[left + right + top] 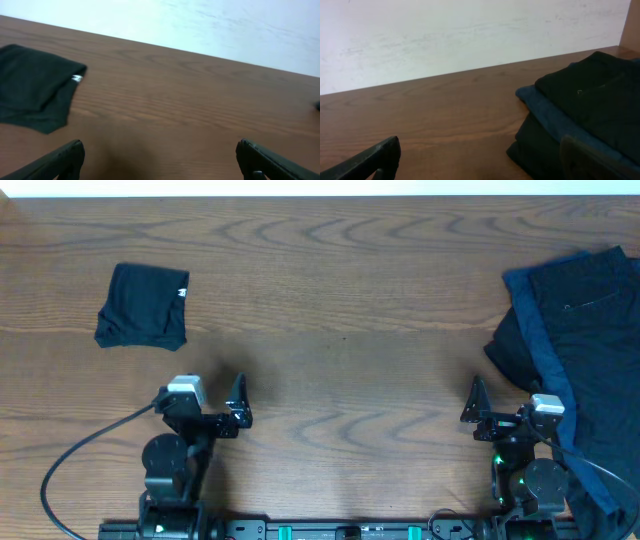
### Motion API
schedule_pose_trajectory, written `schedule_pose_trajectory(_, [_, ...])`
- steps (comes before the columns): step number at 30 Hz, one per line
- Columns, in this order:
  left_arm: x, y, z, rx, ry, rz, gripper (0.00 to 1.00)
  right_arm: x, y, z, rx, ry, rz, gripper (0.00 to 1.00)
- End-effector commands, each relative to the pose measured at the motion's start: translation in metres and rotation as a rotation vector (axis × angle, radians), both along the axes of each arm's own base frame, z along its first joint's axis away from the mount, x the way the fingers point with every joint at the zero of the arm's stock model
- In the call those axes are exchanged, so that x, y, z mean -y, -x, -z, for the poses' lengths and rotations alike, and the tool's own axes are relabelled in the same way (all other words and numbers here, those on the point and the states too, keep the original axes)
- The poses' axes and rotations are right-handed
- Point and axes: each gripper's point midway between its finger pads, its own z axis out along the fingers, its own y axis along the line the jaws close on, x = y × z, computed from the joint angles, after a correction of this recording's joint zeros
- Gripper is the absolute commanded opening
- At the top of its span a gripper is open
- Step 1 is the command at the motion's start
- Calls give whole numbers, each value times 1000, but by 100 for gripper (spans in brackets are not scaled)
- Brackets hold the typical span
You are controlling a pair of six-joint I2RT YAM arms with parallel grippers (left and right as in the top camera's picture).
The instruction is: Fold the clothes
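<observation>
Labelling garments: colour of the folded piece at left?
Black; the folded piece has a white label. Clearest overhead.

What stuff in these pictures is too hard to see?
Pile of clothes: overhead, right edge cuts it off; number of pieces unclear.
White label on the folded dark garment: too small to read, left wrist and overhead.
Pile's lower layers: right wrist, top black piece covers them.

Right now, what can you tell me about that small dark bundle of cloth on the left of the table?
The folded garment is soft, dark navy-to-black cloth, folded into a compact, roughly square bundle with uneven lower edges. A small white label shows at its upper right corner. It lies flat on the wooden table, far left, touched by nothing but the tabletop.
</observation>
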Motion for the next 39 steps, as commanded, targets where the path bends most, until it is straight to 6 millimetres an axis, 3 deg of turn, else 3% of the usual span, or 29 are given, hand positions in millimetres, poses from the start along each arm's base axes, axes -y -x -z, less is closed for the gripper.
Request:
schedule_pose_trajectory(1, [-13,1,0,33,-21,-76,98,1,0,0,0,15,3,99])
schedule_pose_trajectory(16, [-20,7,22,55,-79,-102,98,1,0,0,0,15,3,99])
schedule_pose_trajectory(21, [-36,11,23,49,-107,-189,98,1,0,0,0,15,3,99])
schedule_pose_trajectory(29, [-25,12,18,85,-208,-104,98,1,0,0,0,15,3,99])
schedule_pose_trajectory(39, [-26,12,18,85,-218,-106,98,1,0,0,0,15,3,99])
